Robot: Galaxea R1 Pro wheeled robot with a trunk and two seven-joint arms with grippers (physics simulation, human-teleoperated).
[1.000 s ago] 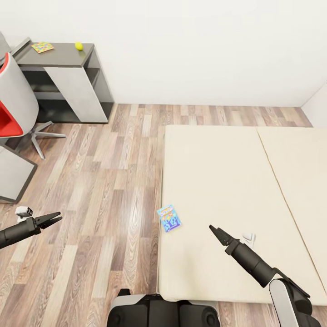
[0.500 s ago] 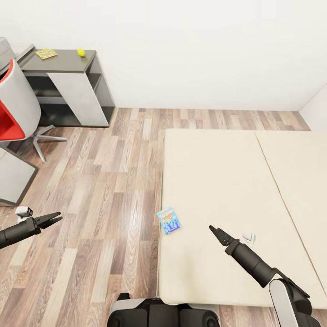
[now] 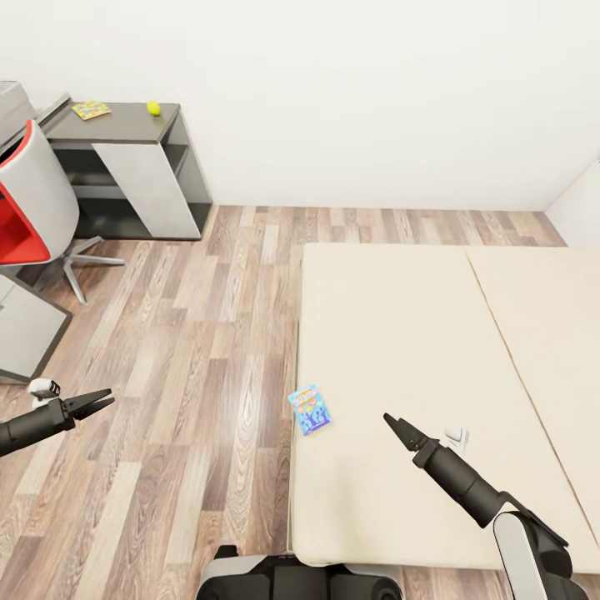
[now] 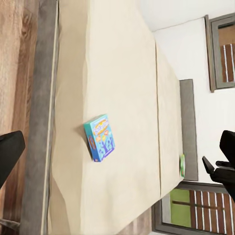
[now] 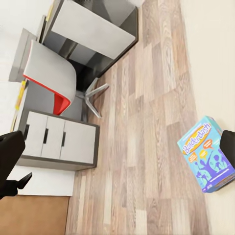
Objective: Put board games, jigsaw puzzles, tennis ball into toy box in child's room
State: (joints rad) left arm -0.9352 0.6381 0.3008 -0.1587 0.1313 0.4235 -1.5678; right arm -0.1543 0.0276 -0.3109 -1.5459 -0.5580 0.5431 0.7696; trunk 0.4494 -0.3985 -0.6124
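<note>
A blue board game lies flat on the cream bed, close to its left edge; it also shows in the wrist views. My right gripper hovers over the bed just right of it, open and holding nothing. My left gripper hangs open over the wooden floor, well left of the bed. On the dark grey table at the far left stand a yellow-green tennis ball and a colourful flat box. A small green flat thing lies at the bed's far side.
A red and grey swivel chair stands before the table, and a grey drawer unit sits at the left edge. Bare wooden floor stretches between the table and the bed. White walls close off the back.
The whole picture has slid a little downward, so the camera moved. Both grippers keep their places in the view, and the board game lies where it was.
</note>
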